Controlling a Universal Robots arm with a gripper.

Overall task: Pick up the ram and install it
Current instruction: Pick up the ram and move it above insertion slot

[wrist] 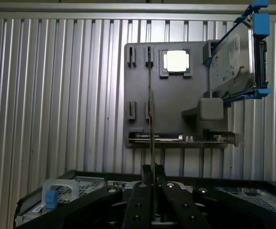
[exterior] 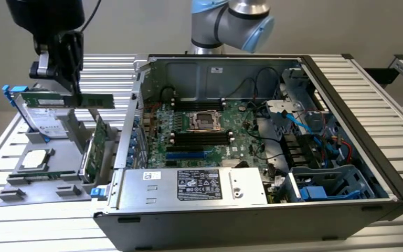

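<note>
Figure: pick-up complete, installation pending. My gripper's (exterior: pixel 74 93) fingers (wrist: pixel 176 200) are clamped on the ram (exterior: pixel 93 100), which hangs level above the grey parts holder (exterior: pixel 40 181), near the table's (exterior: pixel 27 233) edge on the exterior view's left. The open computer case (exterior: pixel 257 231) stands mid-table. The ram is well apart from the motherboard (exterior: pixel 240 131), so I judge seating not yet done.
</note>
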